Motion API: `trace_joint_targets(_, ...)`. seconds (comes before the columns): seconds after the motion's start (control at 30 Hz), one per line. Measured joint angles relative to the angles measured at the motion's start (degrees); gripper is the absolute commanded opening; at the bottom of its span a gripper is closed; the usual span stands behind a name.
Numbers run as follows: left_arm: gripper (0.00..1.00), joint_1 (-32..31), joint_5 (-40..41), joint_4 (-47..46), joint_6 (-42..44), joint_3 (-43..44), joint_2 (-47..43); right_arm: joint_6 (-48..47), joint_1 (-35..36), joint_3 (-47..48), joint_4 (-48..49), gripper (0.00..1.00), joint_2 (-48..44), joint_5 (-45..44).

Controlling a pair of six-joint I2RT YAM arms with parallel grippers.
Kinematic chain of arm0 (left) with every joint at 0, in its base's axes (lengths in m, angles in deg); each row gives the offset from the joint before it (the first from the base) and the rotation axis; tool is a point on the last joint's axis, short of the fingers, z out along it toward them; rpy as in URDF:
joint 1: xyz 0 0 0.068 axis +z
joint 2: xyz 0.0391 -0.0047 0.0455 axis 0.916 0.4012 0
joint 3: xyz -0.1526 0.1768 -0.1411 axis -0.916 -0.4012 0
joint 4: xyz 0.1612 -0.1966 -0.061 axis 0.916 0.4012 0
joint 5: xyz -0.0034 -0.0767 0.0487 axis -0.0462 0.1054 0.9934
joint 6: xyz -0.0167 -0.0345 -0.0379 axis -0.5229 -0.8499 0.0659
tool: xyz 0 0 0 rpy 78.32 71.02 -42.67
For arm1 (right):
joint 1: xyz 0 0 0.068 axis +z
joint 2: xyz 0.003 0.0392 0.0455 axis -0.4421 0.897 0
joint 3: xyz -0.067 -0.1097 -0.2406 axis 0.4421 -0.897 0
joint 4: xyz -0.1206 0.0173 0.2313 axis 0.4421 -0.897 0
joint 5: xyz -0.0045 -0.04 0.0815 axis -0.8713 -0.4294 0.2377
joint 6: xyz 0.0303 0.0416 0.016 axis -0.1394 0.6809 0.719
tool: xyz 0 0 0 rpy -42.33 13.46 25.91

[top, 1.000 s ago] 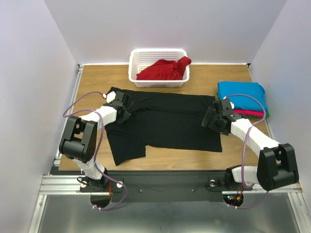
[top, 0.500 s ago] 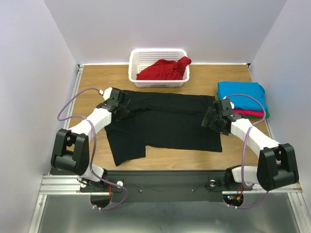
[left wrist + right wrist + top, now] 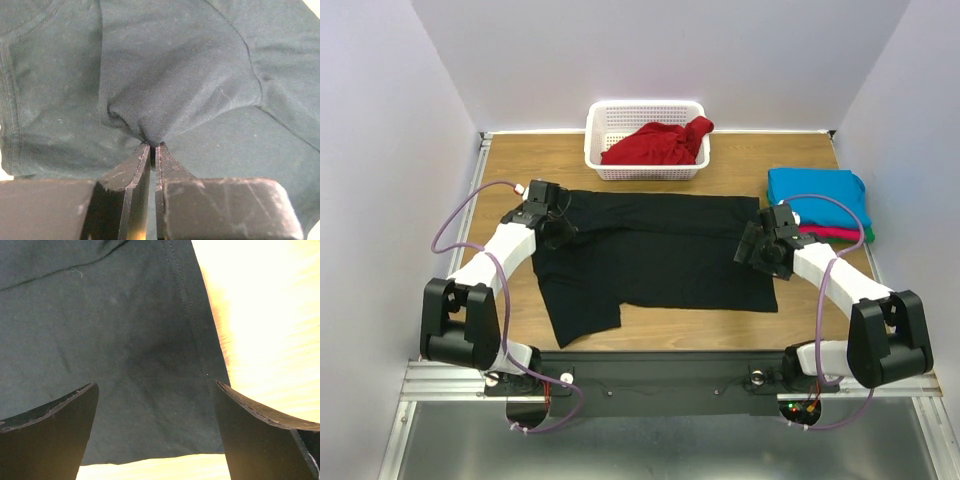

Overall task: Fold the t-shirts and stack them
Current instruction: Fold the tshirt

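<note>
The black t-shirt [image 3: 655,250] lies spread across the middle of the table. My left gripper [image 3: 556,226] is at its upper left corner, shut on a pinched fold of the black cloth [image 3: 150,131]. My right gripper [image 3: 753,250] hangs open over the shirt's right hem [image 3: 150,365], its fingers [image 3: 50,435] apart with nothing between them. A red t-shirt [image 3: 660,143] lies crumpled in the white basket [image 3: 646,110]. A folded stack sits at the right: turquoise-blue [image 3: 817,190] on top, pink-red [image 3: 835,234] and green [image 3: 866,236] edges below.
The basket stands at the back centre of the wooden table [image 3: 510,170]. White walls close in the left, right and back. The black rail [image 3: 650,370] with both arm bases runs along the near edge.
My left gripper has moved left and back with the pinched cloth, pulling the shirt's upper left corner outward. The right arm has barely moved.
</note>
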Motion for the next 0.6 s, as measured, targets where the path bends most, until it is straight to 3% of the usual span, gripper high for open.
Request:
trace_joint_targets(0.37, 0.18, 2.3, -5.7, 1.2, 2.3, 1.8, -0.7, -0.8, 0.0, -0.7, 0.3, 1.0, 0.5, 1.8)
trace_joint_targets(0.6, 0.18, 2.3, -7.0, -2.0, 2.5, 0.0, 0.2, -3.8, 3.1, -1.3, 4.9, 0.99, -1.0, 14.0)
